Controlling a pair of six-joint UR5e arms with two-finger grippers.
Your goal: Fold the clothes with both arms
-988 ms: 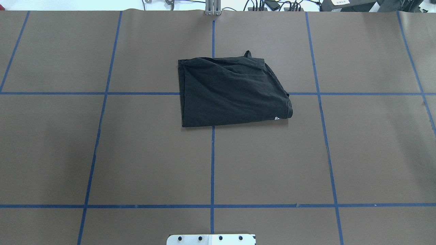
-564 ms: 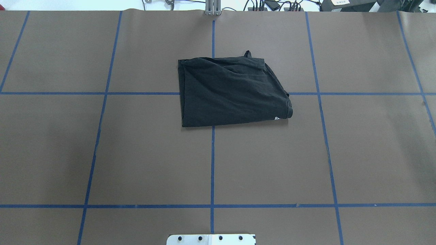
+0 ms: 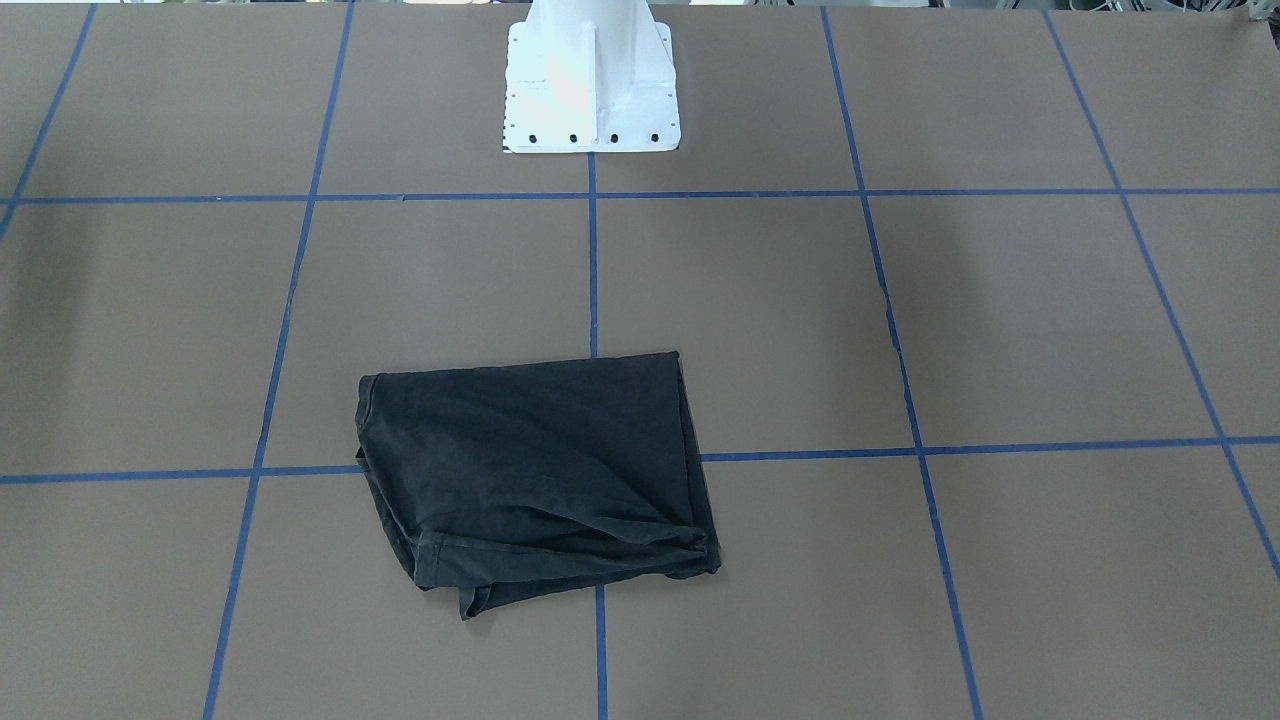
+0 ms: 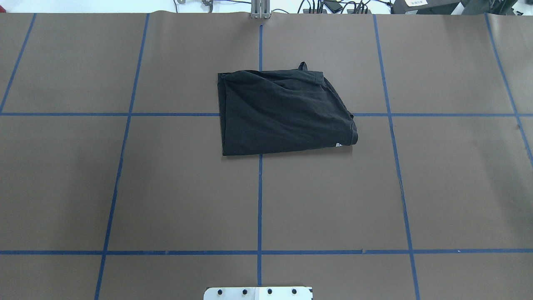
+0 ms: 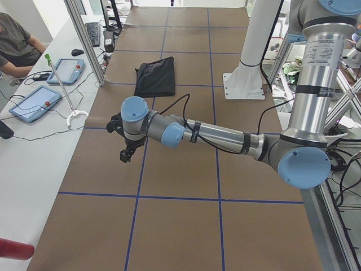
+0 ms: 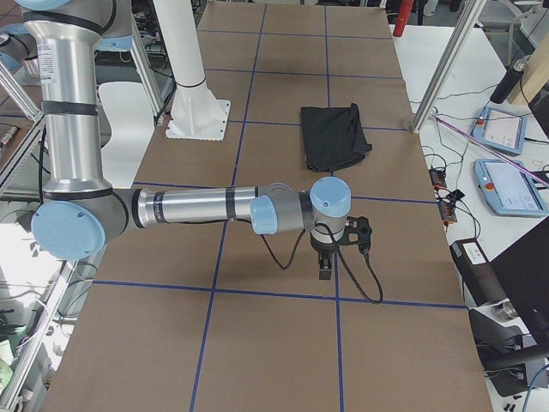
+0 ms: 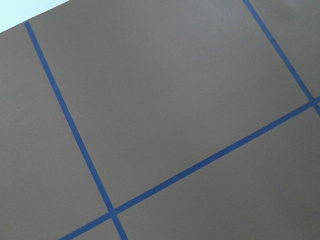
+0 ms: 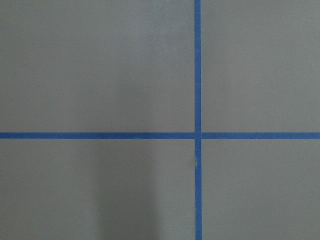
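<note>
Setting: a robotics laboratory. The table [image 4: 187, 187] is covered in brown sheeting marked with a grid of blue tape [image 4: 259, 200]. A white pedestal [image 3: 590, 80] is bolted to it, and the left arm [image 5: 220, 134] and right arm [image 6: 193, 206] reach over the surface. On the far side, aluminium posts [image 5: 84, 39] border a white bench [image 5: 34, 152] carrying control tablets [image 5: 66, 70] and a keyboard [image 5: 93, 33]. A person [image 5: 14, 45] sits there.

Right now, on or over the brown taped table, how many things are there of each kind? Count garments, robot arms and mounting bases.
Black T-shirt: 1
Robot arms: 2 (left arm, right arm)
White pedestal: 1
Total: 4
</note>
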